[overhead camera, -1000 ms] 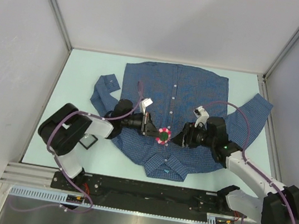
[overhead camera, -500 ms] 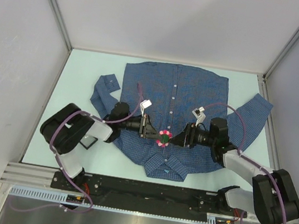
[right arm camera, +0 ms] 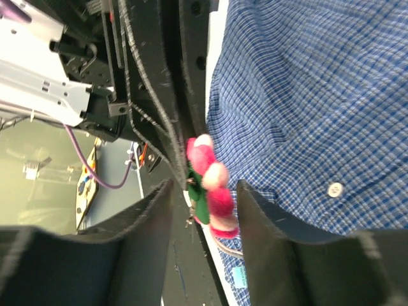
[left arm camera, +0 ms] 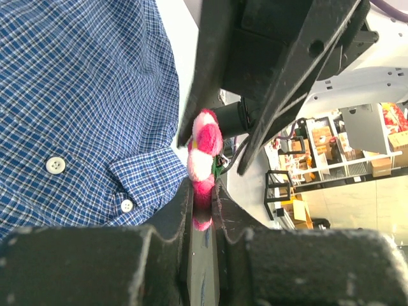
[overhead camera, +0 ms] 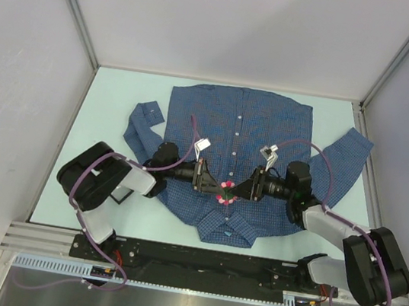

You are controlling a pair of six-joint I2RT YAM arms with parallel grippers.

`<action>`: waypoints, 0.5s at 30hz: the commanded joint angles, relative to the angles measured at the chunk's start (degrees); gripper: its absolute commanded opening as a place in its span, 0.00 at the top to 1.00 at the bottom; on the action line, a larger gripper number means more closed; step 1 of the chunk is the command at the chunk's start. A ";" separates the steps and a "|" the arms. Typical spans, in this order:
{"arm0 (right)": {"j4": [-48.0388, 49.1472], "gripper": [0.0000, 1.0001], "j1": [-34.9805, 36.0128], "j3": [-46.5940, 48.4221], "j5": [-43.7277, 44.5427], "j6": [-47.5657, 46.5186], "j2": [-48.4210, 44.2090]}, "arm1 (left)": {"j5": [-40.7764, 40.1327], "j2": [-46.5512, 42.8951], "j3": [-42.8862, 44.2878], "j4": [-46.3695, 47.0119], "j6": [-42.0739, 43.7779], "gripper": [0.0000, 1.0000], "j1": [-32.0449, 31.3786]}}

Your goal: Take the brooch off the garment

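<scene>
The blue checked shirt (overhead camera: 254, 130) lies flat on the table, collar toward the arms. The pink-red flower brooch (overhead camera: 225, 192) sits near the collar, between the two grippers. My left gripper (overhead camera: 219, 189) is shut on the brooch (left arm camera: 204, 153); its petals are pinched between the fingertips (left arm camera: 182, 204). My right gripper (overhead camera: 234, 192) is open, its fingers (right arm camera: 261, 217) on either side of the brooch (right arm camera: 213, 185) without touching it; green backing shows behind the petals. In the wrist views the brooch is seen edge-on beside the shirt (left arm camera: 76, 95) (right arm camera: 319, 95).
White buttons (left arm camera: 55, 165) run down the shirt placket (overhead camera: 237, 133). The shirt's sleeves spread to the left (overhead camera: 145, 125) and right (overhead camera: 345, 162). Pale table surface (overhead camera: 112, 101) surrounds the shirt, with grey walls on three sides.
Both grippers rose a little at the brooch. The left stayed closed on it and the right now straddles it.
</scene>
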 commanded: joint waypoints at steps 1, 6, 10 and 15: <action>5.00 0.57 1.30 -1.00 -1.95 0.92 0.15 | 0.34 -1.05 0.41 1.17 1.85 1.00 -0.22; 4.31 0.56 1.13 -1.53 -1.95 0.92 -0.64 | 0.17 -2.01 0.68 -0.68 3.08 1.00 -0.30; 3.43 0.53 1.04 -2.06 -1.86 0.57 -1.25 | 0.25 -2.45 0.85 -1.82 3.61 1.00 -0.22; 4.22 0.59 1.39 -2.67 -2.56 0.92 -1.16 | 0.25 -3.24 0.94 -1.73 3.34 1.00 -0.13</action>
